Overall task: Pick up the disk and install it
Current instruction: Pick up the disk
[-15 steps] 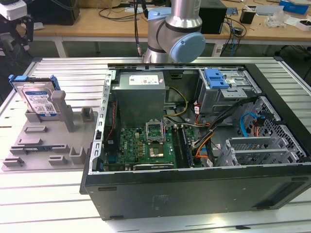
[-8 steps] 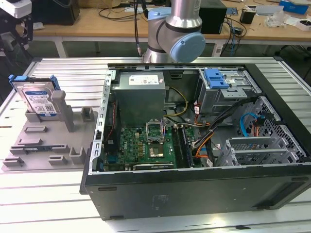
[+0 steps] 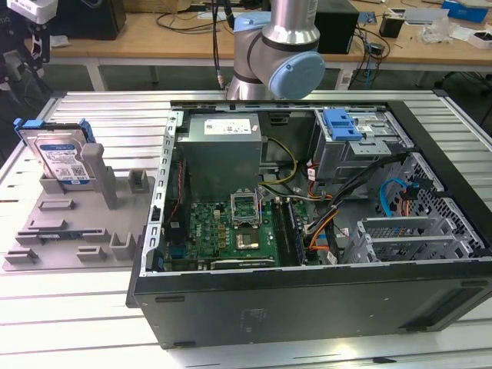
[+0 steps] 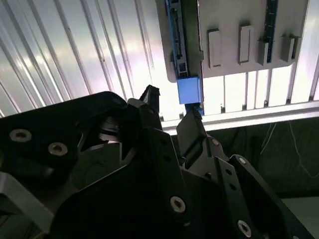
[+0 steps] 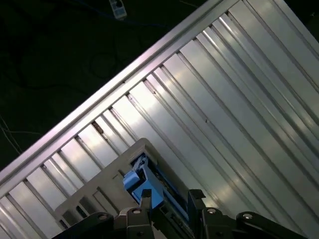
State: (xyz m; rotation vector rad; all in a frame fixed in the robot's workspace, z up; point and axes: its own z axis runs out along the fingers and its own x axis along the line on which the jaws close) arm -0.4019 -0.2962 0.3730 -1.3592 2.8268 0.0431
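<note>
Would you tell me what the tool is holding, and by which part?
Nothing is held: the tool is open near the blue-framed edge of the disk, which stands in the grey holder.

In the exterior view the arm (image 3: pixel 280 31) is rising at the far side. Its silver tube is running up out of the picture above a grey joint (image 3: pixel 296 73), whose pale blue cap is facing the exterior view's right. In both wrist views the tool (image 4: pixel 170 105) (image 5: pixel 170 195) is pointing away from the cameras. Its black fingers (image 4: pixel 191 128) (image 5: pixel 145 197) are standing spread apart and gripping nothing, with light showing through the gap. In the second wrist view the black linkage bars behind the fingers, studded with screws, are angling outward from the tool's body.
</note>
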